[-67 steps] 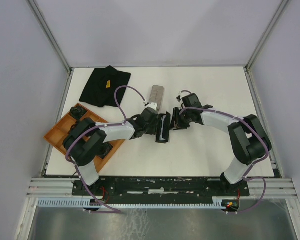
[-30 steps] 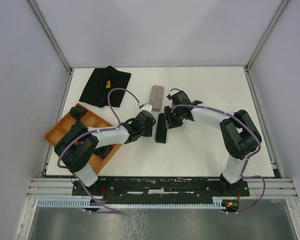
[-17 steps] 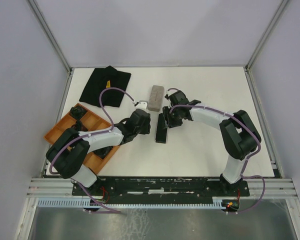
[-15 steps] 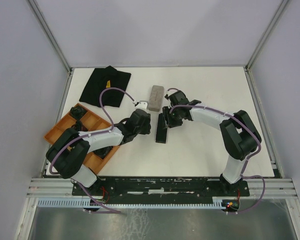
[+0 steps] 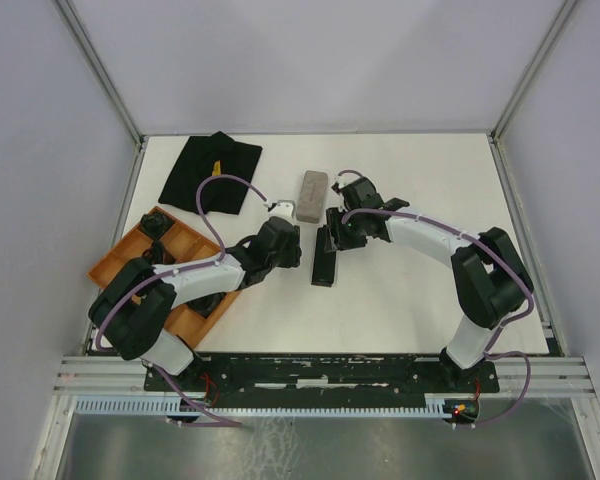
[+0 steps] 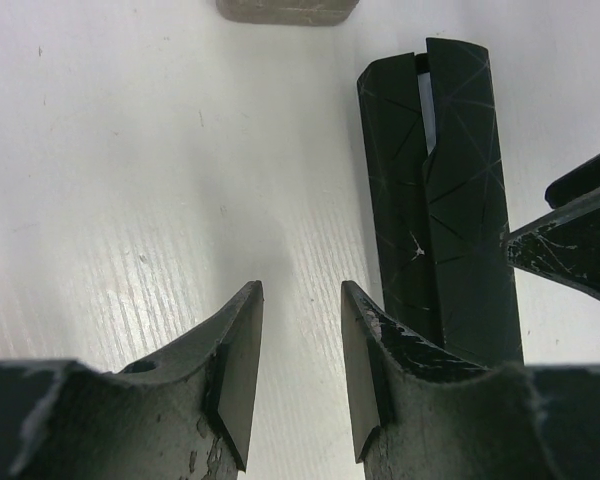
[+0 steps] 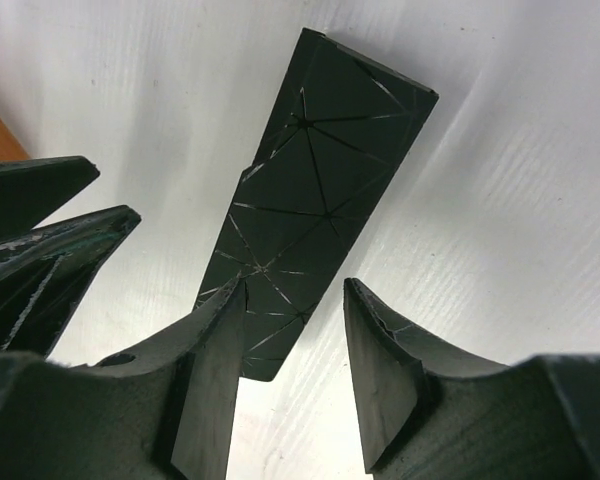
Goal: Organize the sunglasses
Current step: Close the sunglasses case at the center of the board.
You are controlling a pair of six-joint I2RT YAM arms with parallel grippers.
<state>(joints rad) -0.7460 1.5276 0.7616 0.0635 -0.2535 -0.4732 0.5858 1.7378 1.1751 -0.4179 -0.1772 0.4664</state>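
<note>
surface: a white matt tabletop (image 5: 400, 300), with a faint grain showing up close.
room: pale grey-lilac walls (image 5: 310, 60) on three sides, metal corner posts (image 5: 100, 70), and a metal rail (image 5: 320, 372) along the near edge by the arm bases.
on the table: a crumpled black cloth (image 5: 211, 172) at the far left; an orange compartment tray (image 5: 115, 262) at the left edge; a grey oblong case (image 5: 312, 196) mid-table; a black oblong case with a faceted line pattern (image 5: 324, 262) just nearer than the grey one.
left gripper (image 6: 300, 300): jaws a narrow gap apart with nothing between them, over bare table just left of the black case.
right gripper (image 7: 295, 300): jaws moderately apart, gripping nothing; one end of the black case lies below them, partly under one finger.
sunglasses: neither pair can be made out plainly. A pale strip (image 6: 427, 100) shows in the seam at the black case's far end; I cannot tell whether it is frame or cloth.
hard to make out: a dark item (image 5: 156, 224) in the tray's far corner is too small to name, and the left arm covers much of the tray.
long axis: the black case runs near to far, its far end leaning slightly right. Which way anything inside it points is hidden.
</note>
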